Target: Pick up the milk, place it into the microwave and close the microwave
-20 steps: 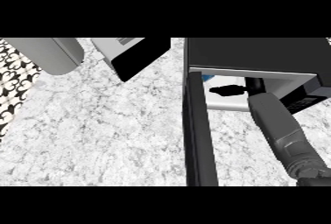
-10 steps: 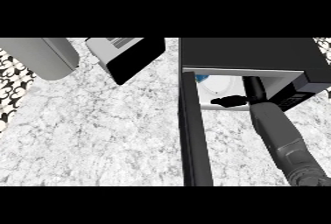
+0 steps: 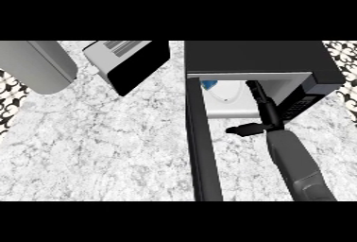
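Note:
The milk (image 3: 215,89), a white carton with a blue top, stands inside the open microwave (image 3: 254,56) at the left of its white cavity. My right hand (image 3: 263,108) reaches into the cavity to the right of the carton. Its fingers are straight, its thumb sticks out to the left, and it holds nothing. A small gap shows between the fingers and the carton. The microwave's door (image 3: 200,142) stands wide open and shows edge-on as a black bar running toward me. My left hand is not in view.
A white and black toaster-like appliance (image 3: 125,64) sits at the back middle of the marble counter (image 3: 105,146). A large grey rounded object (image 3: 38,64) stands at the back left. Patterned tiles (image 3: 8,94) show past the counter's left edge.
My right hand has drawn back partway out of the cavity. The milk now shows apart from the hand. The whole view has shifted and drawn back.

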Controlling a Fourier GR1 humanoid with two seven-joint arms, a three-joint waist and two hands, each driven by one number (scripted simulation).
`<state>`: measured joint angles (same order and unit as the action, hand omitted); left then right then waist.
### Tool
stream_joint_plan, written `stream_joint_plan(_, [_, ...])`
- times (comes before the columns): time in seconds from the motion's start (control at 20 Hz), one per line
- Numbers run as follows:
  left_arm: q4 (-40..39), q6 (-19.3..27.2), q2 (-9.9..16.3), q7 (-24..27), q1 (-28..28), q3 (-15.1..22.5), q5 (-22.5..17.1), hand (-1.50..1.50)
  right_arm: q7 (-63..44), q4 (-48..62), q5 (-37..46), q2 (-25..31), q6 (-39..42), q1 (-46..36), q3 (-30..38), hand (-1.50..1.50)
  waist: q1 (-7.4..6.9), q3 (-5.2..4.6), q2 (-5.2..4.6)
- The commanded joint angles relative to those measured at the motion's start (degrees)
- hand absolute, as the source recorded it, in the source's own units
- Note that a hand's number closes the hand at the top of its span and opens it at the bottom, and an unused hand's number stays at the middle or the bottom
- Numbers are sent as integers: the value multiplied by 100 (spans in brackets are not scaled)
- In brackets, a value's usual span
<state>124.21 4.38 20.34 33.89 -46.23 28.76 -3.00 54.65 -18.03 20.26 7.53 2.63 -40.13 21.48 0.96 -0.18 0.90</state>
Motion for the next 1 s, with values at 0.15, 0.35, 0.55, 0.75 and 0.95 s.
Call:
stream_joint_plan(0.15, [-5,90,-262,-1128,833,477,360,150,137,-778,-175,39,781,1090,-194,-150,255,6,-4])
stream_joint_plan(0.35, [-343,-88,-331,-1502,1407,520,461,150,511,-1321,-328,170,1228,2018,-263,-150,336,2,-13])
stream_joint_plan(0.55, [-626,-24,-575,-1967,1854,607,647,150,151,-2505,-546,186,1437,2742,-430,-150,267,-2,-10])
stream_joint_plan(0.75, [-1147,111,-1003,-2601,2740,808,1241,150,-92,-3397,-837,366,1716,3531,-459,-150,289,3,-37])
stream_joint_plan(0.95, [-2038,-84,-1297,-2816,3516,880,1449,150,-228,-4413,-1123,597,1715,4397,-349,-150,226,4,-62])
